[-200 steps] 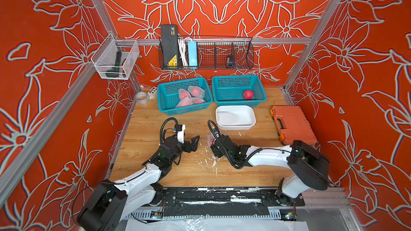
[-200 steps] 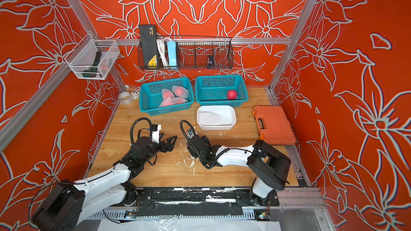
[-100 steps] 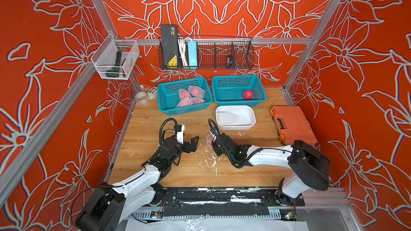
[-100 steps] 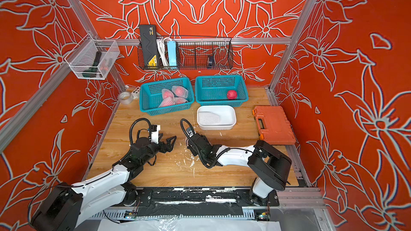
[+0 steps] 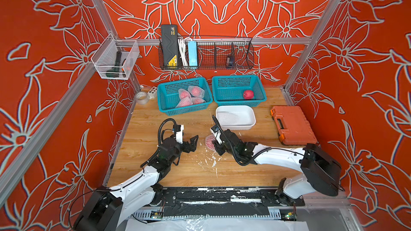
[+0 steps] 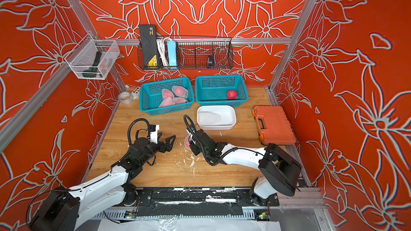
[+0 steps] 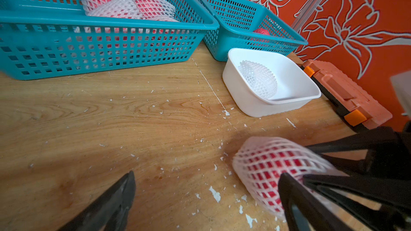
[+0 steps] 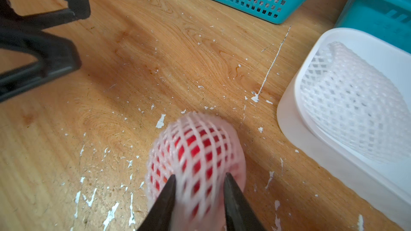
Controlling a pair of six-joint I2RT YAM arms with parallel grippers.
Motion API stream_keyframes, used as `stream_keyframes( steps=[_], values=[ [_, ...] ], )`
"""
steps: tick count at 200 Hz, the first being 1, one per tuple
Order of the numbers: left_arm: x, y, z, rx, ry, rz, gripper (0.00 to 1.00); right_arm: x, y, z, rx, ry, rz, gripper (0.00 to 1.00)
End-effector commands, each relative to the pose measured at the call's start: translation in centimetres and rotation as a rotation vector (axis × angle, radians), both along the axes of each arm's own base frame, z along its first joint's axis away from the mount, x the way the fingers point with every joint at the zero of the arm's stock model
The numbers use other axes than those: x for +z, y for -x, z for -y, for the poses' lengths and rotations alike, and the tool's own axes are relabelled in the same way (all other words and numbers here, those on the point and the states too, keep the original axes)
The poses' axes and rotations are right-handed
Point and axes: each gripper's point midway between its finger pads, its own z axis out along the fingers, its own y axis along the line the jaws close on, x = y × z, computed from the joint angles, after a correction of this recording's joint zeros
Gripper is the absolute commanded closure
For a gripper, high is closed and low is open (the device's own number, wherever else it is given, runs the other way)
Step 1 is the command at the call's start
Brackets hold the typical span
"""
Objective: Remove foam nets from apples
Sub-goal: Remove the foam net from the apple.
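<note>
Six apples [image 5: 248, 94] – six nets [image 5: 226, 117] – two baskets [image 5: 233, 82]

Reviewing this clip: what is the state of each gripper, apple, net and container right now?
Left gripper: open, empty.
Right gripper: fingers either side of the table apple's net; clamped or not, cannot tell.
Table apple: netted, on the table.
Left basket: holds four netted apples.
Right basket: holds one bare apple.
White tray: holds one empty foam net.
Orange case: closed.
</note>
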Motion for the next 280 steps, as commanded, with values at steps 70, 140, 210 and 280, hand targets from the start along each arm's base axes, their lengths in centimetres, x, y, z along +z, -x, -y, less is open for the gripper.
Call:
stream_keyframes(
  steps=[70, 140, 210, 280],
  values=[
    [0.5, -0.2, 0.0, 0.002, 0.001, 0.014, 0.03, 2.4, -0.8, 0.4, 0.016, -0.016, -0.121, 0.62],
    [0.2, 0.2, 0.6, -0.033, 0.019, 0.012, 0.03, 4.2, 3.7, 2.8, 0.201, -0.137, -0.024, 0.15],
    [-0.4, 0.0, 0.6, -0.033, 0.015, -0.004, 0.03, -1.2, 6.0, 3.1, 0.243, -0.101, -0.103, 0.09],
    [-1.2, 0.0, 0.8, -0.041, 0.003, -0.031, 0.03, -3.9, 7.1, 1.5, 0.317, -0.084, -0.137, 0.1]
  ],
)
